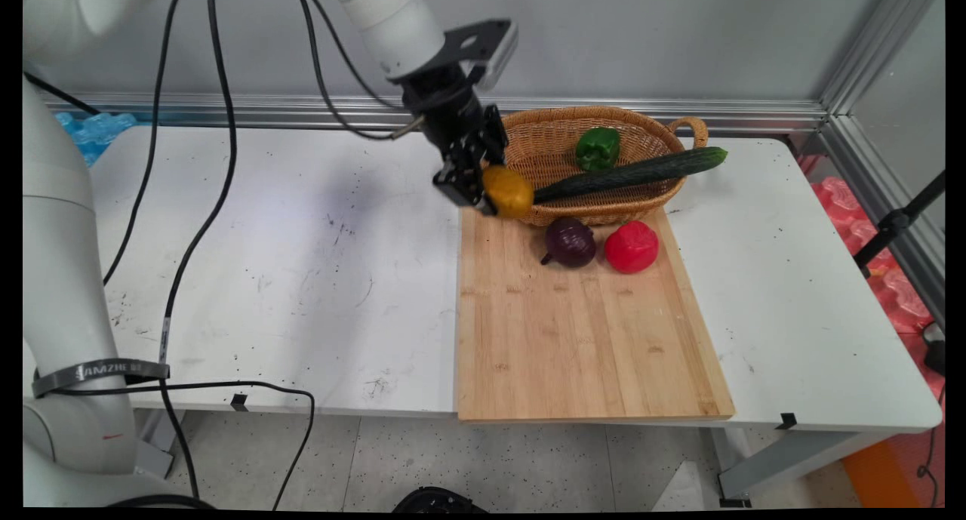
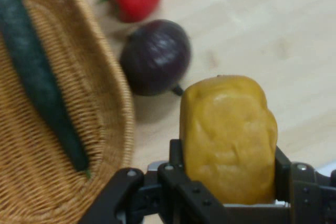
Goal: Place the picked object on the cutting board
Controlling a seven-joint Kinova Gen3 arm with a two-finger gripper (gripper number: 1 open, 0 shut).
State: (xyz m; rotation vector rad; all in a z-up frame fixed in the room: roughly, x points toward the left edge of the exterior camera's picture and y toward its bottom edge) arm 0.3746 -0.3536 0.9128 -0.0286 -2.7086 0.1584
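My gripper is shut on a yellow bell pepper, which hangs just above the far left corner of the wooden cutting board, beside the wicker basket. In the hand view the yellow pepper fills the space between the black fingers. A purple onion and a red bell pepper lie on the board close to the basket. The basket holds a green bell pepper and a long cucumber that sticks out over its right rim.
The white table stretches to the left of the board. Black cables hang from the arm over the table's left part. An aluminium rail runs along the back wall.
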